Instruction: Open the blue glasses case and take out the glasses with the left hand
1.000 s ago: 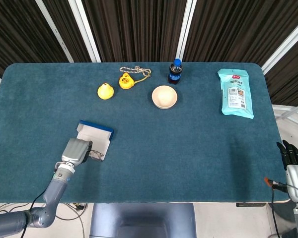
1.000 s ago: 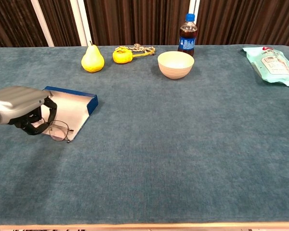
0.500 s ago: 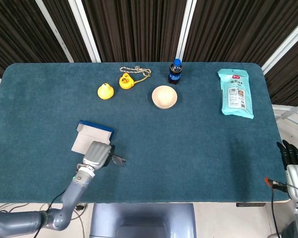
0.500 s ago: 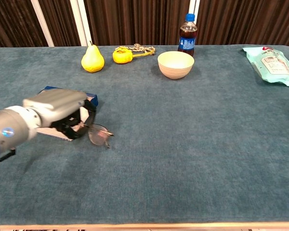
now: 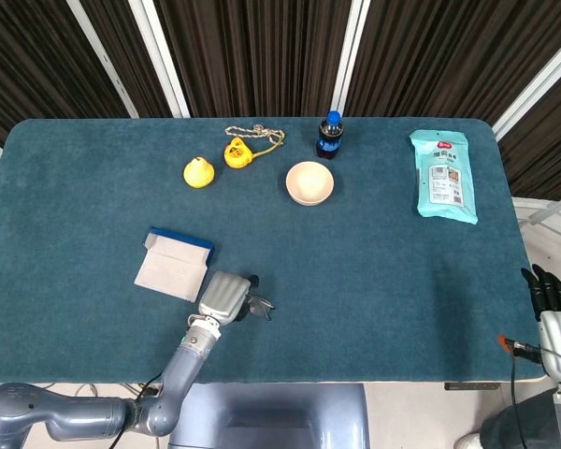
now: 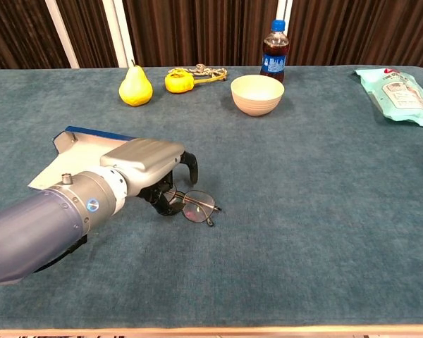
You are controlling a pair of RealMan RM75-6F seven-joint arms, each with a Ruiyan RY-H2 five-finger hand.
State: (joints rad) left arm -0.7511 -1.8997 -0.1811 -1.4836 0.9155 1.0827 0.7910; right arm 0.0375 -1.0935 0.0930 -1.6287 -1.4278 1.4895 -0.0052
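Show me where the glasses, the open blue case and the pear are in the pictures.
glasses (image 6: 196, 207), chest view, on the lens nearer the hand.
blue case (image 6: 84, 149), chest view, on its pale inside.
pear (image 6: 135, 88), chest view, on its round body.

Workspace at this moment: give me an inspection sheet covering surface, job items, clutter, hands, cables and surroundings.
Surface: teal cloth table, flat.
Job items: blue glasses case lies open, nothing seen inside; glasses are out of it, right of the case.
Clutter: pear, yellow toy with cord, bowl, cola bottle, teal packet, all along the far side.
Hands: left hand open by the glasses on the table; right hand off the table edge, fingers apart, holding nothing.
Cables: thin cable by the right wrist.
Surroundings: dark curtains behind.
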